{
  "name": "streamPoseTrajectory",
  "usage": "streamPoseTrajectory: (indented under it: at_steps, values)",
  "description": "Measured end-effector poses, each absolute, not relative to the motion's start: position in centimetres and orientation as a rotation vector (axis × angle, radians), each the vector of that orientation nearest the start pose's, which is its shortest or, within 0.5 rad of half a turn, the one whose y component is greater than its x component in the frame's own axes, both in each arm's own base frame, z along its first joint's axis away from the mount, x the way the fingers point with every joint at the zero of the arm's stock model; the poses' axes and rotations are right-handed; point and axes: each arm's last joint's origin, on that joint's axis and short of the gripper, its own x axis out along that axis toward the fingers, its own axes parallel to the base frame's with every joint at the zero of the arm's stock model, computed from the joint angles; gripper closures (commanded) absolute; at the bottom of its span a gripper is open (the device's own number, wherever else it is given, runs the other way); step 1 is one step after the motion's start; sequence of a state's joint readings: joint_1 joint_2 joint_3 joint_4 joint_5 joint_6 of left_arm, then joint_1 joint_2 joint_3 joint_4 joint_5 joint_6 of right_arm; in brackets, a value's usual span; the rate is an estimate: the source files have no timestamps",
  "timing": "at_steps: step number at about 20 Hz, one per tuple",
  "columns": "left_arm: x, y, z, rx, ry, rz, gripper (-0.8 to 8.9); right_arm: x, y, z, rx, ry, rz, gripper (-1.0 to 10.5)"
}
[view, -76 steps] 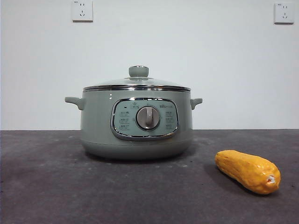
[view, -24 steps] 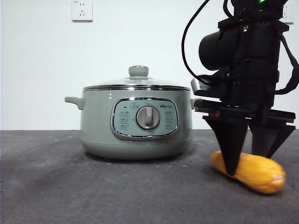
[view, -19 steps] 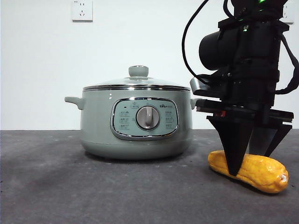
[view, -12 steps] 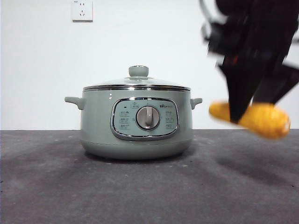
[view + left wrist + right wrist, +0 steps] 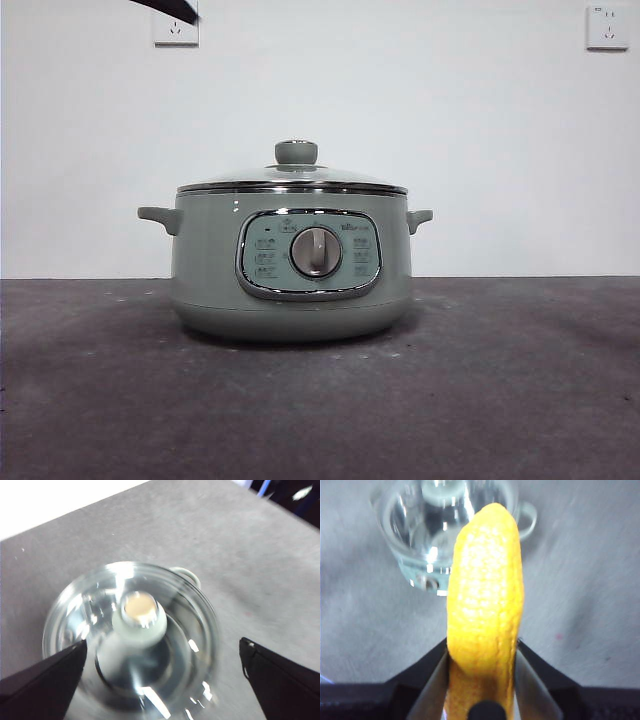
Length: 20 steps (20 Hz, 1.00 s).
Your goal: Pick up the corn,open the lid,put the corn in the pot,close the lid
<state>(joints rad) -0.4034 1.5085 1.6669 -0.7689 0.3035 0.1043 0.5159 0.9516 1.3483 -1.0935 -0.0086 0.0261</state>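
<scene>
The right gripper [image 5: 482,680] is pinching the corn [image 5: 485,605] between its two jaws, which are pressing on the cob's flanks at 9 and 3 o'clock of its lower part. The cob is sticking straight out from the jaws, glossy yellow, its rounded far tip pointing toward the pot [image 5: 420,572] below. It is hanging in the air above the grey table [image 5: 580,580], touching neither pot nor table, and in the right wrist view it is overlapping the pot's near rim.

The left gripper [image 5: 162,672] is hovering over the lid [image 5: 130,640] with its jaws spread wide, one dark jaw at either side of the glass dome and neither one touching it. The sage-green knob [image 5: 139,617] is sitting between them, nearer the jaw on the view's left; this view is blurring slightly.

In the front view, the pot [image 5: 290,265] is standing upright on the table [image 5: 500,400] with the lid [image 5: 292,182] seated on its rim and the knob [image 5: 297,152] on top. Its dial [image 5: 316,252] is facing the camera. At 11 o'clock of the pot, a black tip [image 5: 170,8] is showing at the top edge. Beyond, two sockets [image 5: 176,22] are sitting on the white wall. The corn is out of the front view.
</scene>
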Motion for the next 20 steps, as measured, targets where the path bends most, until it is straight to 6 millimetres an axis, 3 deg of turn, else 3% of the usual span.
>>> streamPoseTrajectory:
  at_steps: [3,7,20]
  values:
    - [31.4,-16.3,39.9,0.205,0.603,-0.707,1.54,11.5,6.5,42.7,-0.144,0.641,0.489,9.6]
    - [34.3,-18.9,36.7,0.275,0.64,-0.682,1.54,10.8,6.1,43.9,-0.142,0.619,0.492,9.6]
    - [37.6,-20.6,32.2,0.291,0.692,-0.674,1.54,10.7,6.0,43.6,-0.157,0.654,0.482,9.6]
